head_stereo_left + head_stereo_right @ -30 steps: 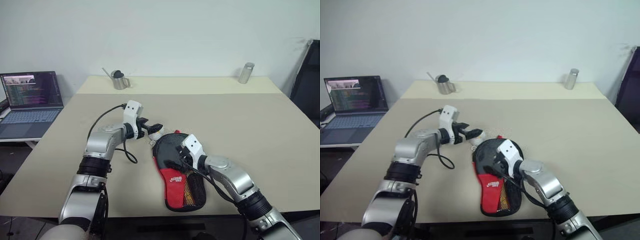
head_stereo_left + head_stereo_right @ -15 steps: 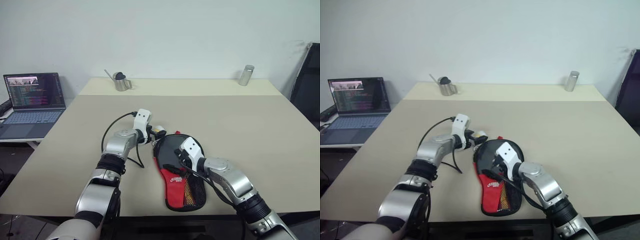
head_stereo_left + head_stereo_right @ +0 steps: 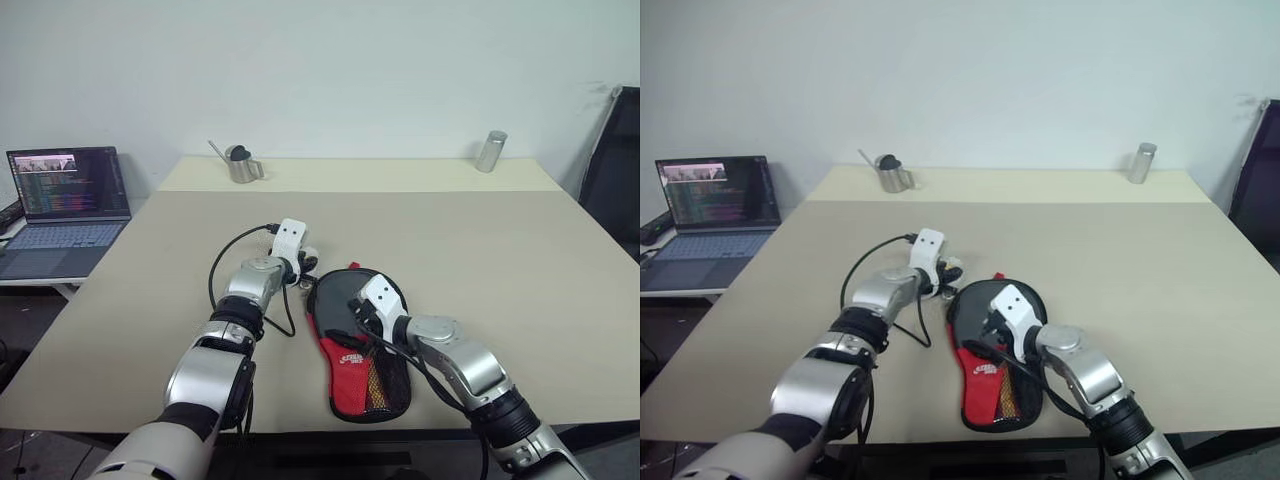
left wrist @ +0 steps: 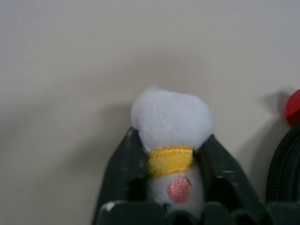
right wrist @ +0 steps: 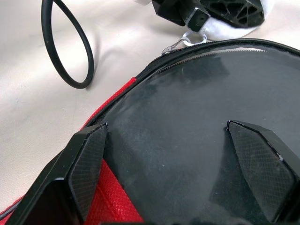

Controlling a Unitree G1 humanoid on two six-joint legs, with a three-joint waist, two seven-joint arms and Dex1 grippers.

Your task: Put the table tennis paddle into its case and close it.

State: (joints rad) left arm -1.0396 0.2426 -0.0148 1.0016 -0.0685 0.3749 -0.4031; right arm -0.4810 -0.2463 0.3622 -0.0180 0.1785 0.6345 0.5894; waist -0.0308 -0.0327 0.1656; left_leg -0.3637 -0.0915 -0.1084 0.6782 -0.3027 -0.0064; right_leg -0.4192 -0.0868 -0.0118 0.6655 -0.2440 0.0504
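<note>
1. Right now the case [image 3: 358, 345] lies on the near middle of the beige surface [image 3: 480, 250], round black end pointing far, red panel and mesh pocket toward the near edge.
2. The table tennis paddle [image 5: 197, 126] is inside the case; the zip is closed.
3. The left gripper [image 4: 171, 154] sits just beyond the far left rim of the case, its jaws clamped on a small white plush charm [image 4: 171, 126] with a yellow band, hooked to the zip by a metal clip [image 5: 180, 43].
4. The right gripper [image 5: 183, 164] rests over the black end, jaws wide apart, one finger at each side.
5. Far off, a metal jug [image 3: 239, 163] stands left, a metal cylinder [image 3: 490, 151] right.
6. A laptop [image 3: 62, 205] sits beside the surface, left.
</note>
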